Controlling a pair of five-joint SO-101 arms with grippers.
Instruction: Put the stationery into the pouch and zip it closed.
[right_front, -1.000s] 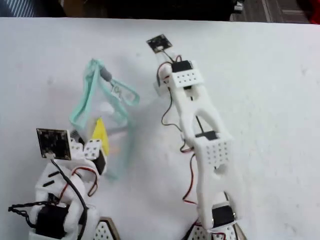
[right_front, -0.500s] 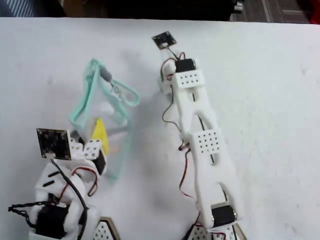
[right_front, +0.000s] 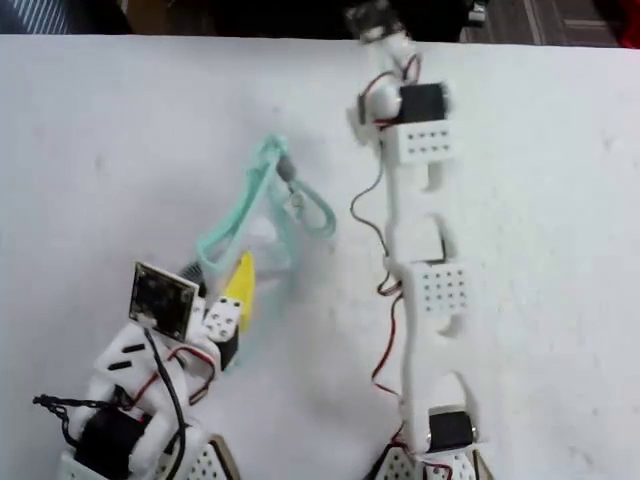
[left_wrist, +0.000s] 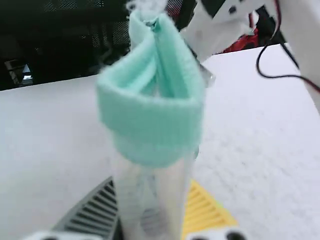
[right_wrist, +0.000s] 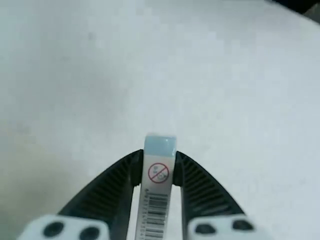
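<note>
- Right gripper: jaws closed to a narrow gap, pinching a slim white labelled stationery piece over the bare table.
- Left gripper: clamped on the clear pouch, whose mint-trimmed mouth gapes open.
- Seen from above, the pouch lies at 1 o'clock from the left gripper. The right arm stretches toward 12 o'clock, well apart from it.
- Likely the loading step: the piece must next travel toward 7 o'clock, aligned with the mouth.

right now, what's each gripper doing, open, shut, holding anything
Left gripper: shut on the pouch.
Right gripper: shut on a small white labelled stationery item.
</note>
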